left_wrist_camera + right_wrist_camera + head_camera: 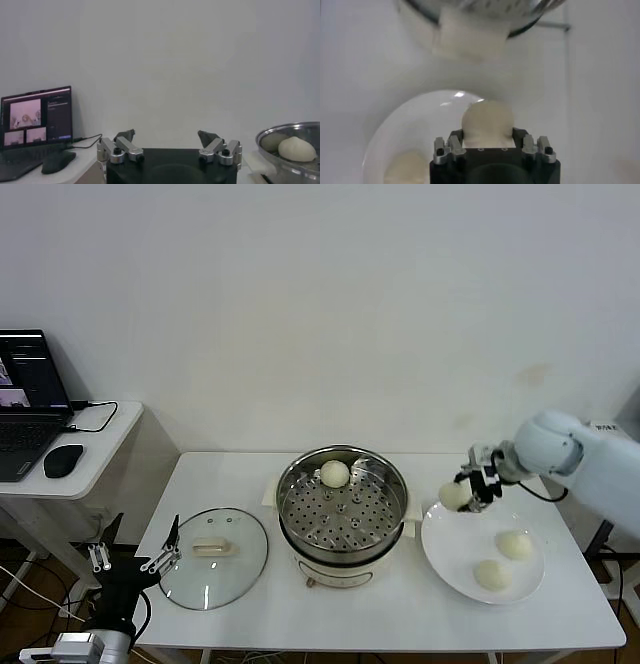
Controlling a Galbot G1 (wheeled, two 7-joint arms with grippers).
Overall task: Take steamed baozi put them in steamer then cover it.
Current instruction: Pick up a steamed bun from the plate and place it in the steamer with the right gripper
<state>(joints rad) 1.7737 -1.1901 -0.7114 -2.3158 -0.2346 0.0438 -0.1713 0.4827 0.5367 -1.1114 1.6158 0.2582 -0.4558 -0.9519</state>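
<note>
The steel steamer (342, 509) stands mid-table on its cream base, uncovered, with one baozi (335, 474) at the back of its perforated floor. My right gripper (460, 495) is shut on a second baozi (455, 496), held in the air above the left rim of the white plate (450, 562). In the right wrist view that baozi (487, 122) fills the space between the fingers. Two more baozi (515, 545) (491, 575) lie on the plate. The glass cover (215, 556) rests flat on the table left of the steamer. My left gripper (132, 559) hangs open off the table's left edge.
A side desk at the far left carries a laptop (28, 406) and a black mouse (62, 461). A white wall runs behind the table. Bare tabletop lies between the steamer and the plate, and in front of both.
</note>
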